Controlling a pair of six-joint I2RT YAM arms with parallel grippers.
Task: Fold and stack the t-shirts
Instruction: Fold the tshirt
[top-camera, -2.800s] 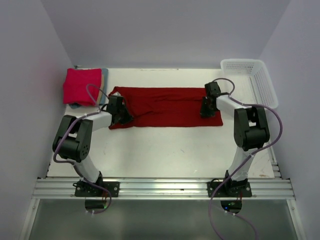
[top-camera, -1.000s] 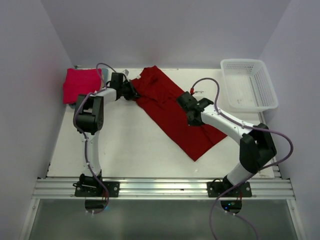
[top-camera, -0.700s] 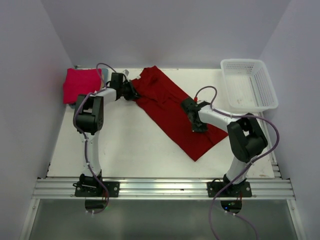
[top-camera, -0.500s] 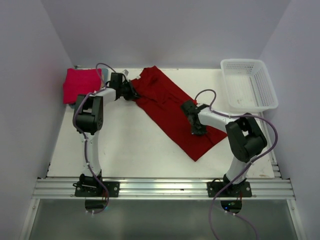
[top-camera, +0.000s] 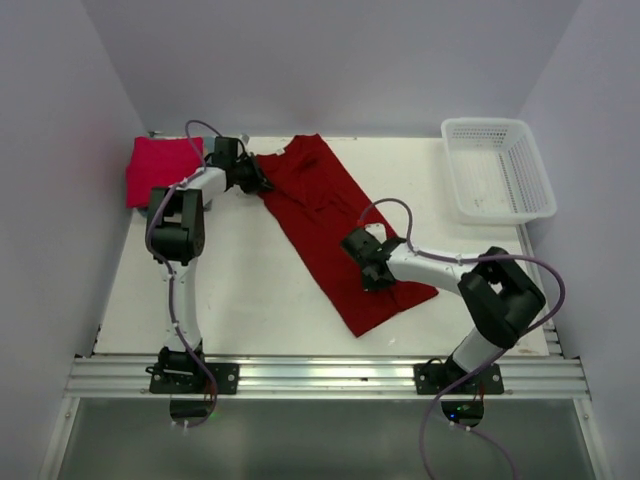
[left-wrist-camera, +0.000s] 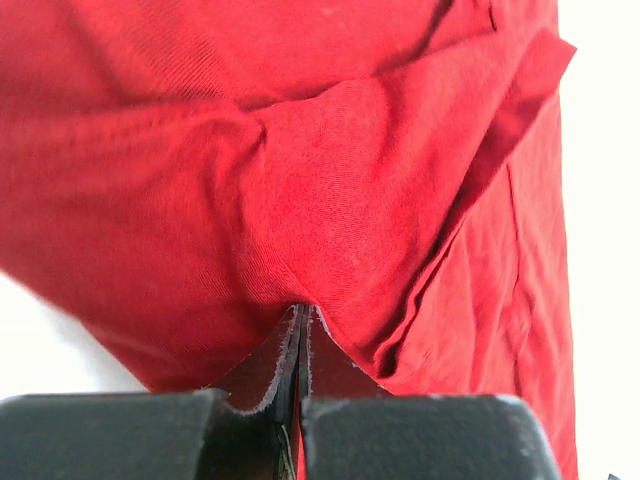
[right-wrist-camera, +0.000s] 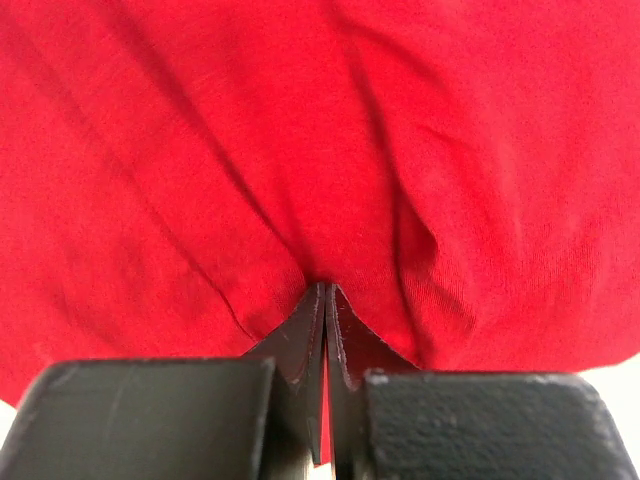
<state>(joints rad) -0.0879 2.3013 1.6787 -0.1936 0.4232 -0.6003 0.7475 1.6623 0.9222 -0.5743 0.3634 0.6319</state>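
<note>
The task is looking roughly half done. A pinkish-red t-shirt is sitting folded into a neat square at the far left corner of the bench; a folded blue one is lying under it, showing at the edges in the overhead view. The dark red t-shirt is lying on the bench as a long, narrow band, which suggests its lengthwise folds are already made. It is running on a slant from the far edge near the pink square down towards the near middle. The left end effector is pinching the far end of the band, just beside the folded pink shirt. The left wrist view shows its fingers pressed together with a gathered ridge of red cloth between them. The right end effector is clamping the cloth close to the near end, and its wrist view likewise shows the fingers together on a pinch of fabric. A white basket is standing at the far right corner, well apart from the shirts. What appears to be remaining is folding this band across its length and setting it on the pink square.
</note>
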